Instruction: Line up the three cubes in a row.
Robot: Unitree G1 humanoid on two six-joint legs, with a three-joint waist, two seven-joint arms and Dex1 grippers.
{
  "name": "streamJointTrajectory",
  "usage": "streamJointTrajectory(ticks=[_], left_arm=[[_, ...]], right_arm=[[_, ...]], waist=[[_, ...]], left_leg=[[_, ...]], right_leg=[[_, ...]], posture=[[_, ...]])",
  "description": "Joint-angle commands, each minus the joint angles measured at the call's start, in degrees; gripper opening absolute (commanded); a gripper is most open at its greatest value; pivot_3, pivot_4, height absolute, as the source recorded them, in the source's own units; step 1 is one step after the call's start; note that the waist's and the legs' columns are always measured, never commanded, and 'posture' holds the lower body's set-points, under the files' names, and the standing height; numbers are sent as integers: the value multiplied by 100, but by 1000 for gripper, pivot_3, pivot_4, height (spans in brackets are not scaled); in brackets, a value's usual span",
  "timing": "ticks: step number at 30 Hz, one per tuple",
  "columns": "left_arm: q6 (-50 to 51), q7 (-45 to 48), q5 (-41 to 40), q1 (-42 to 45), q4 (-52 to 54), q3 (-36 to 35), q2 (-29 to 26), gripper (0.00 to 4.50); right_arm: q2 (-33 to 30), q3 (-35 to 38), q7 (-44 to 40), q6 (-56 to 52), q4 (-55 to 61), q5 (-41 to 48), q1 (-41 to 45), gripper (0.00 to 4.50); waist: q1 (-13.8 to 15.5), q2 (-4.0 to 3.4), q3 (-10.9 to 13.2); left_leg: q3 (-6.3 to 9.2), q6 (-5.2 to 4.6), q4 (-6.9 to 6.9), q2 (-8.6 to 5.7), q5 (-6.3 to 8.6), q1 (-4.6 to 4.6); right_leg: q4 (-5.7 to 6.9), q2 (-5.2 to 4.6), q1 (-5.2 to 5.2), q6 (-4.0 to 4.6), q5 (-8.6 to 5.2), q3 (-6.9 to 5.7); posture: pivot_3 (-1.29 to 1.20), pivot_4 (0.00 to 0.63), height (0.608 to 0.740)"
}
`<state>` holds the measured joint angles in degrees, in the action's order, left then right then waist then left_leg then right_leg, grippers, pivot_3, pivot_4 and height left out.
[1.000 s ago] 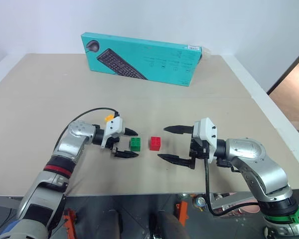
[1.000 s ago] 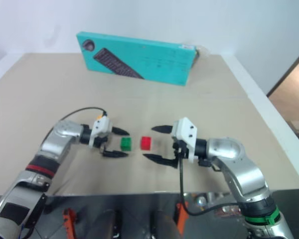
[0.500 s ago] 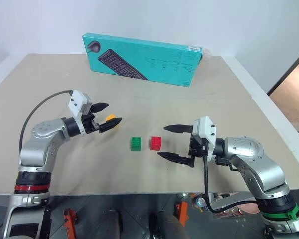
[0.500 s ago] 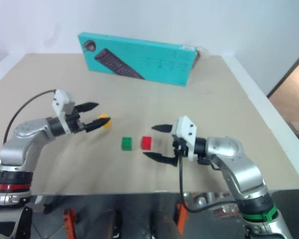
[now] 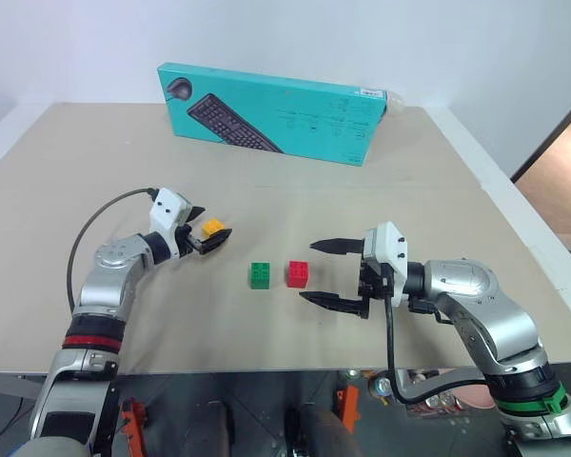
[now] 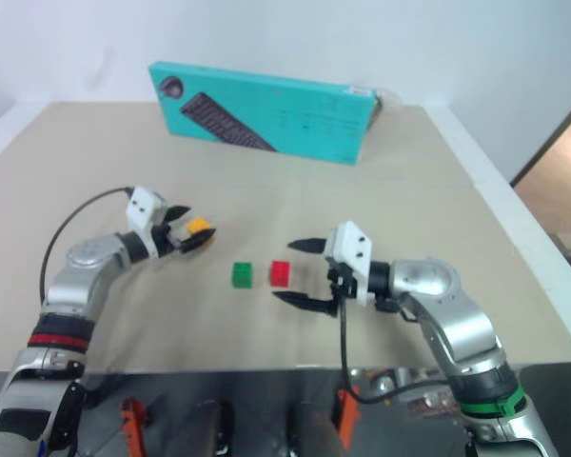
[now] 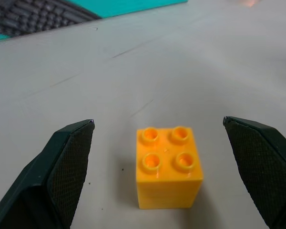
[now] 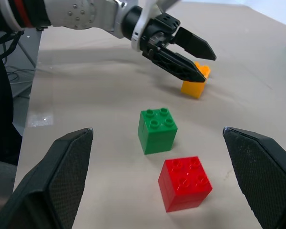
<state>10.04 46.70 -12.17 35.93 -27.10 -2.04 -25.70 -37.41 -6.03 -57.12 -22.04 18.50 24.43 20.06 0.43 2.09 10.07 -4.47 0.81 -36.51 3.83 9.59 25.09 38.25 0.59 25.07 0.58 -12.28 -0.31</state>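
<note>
The yellow cube [image 7: 168,167] stands on the table between the two fingers of my left gripper [image 7: 158,121], which is open, with a gap on each side of the cube. To the right of it, the green cube [image 5: 260,275] and the red cube [image 5: 297,274] sit side by side, a small gap between them. My right gripper [image 5: 310,271] hangs open just right of the red cube, pointing at it and holding nothing. In the right wrist view the green cube [image 8: 157,129] and red cube [image 8: 185,182] lie in front, with the yellow cube [image 8: 195,87] beyond them.
A large teal keyboard box [image 5: 271,111] lies at the back of the beige table [image 5: 428,200]. The table's right edge [image 5: 514,214] drops off to the floor.
My left gripper left the green cube, swung away to the left and now straddles the yellow cube. The right arm and the green and red cubes stayed put.
</note>
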Motion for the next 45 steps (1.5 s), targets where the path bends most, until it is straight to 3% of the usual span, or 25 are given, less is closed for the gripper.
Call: streamJointTrajectory(ticks=[1,7,14,21,27,45], left_arm=[[-218,52,130,282,-334,21,-74,3307],[-367,-11,316,442,-747,74,-38,1348],[-320,380,207,309,-423,68,-223,1358],[-1048,2679,-280,-347,420,205,-1103,1358],[-1147,3670,-551,-401,373,246,-1310,1358],[-1639,3607,-253,-417,149,668,-697,1358]], right_arm=[[-57,176,50,31,255,41,-31,4500],[-67,174,107,35,302,46,-77,4500],[-82,163,106,58,287,34,-67,4500],[-136,168,15,112,209,33,-24,4500],[-151,155,-55,157,150,27,18,4500],[-318,268,12,-1,374,95,-149,4500]], waist=[[0,0,0],[-1,0,0],[-3,1,0],[-18,0,0],[5,0,0],[2,1,-1]], left_leg=[[0,0,0,0,0,0],[1,0,0,1,0,1],[1,0,-1,1,0,0],[-2,3,11,6,2,1],[2,1,4,5,0,2],[-1,0,1,6,0,3]], right_leg=[[0,0,0,0,0,0],[0,0,0,0,0,-1],[0,0,-1,0,1,-1],[0,3,7,12,-7,0],[1,-2,4,36,-18,-8],[1,2,6,11,-4,-1]], posture=[[0,150,740],[0,150,740],[0,150,740],[0,150,740],[0,150,740],[0,150,740]])
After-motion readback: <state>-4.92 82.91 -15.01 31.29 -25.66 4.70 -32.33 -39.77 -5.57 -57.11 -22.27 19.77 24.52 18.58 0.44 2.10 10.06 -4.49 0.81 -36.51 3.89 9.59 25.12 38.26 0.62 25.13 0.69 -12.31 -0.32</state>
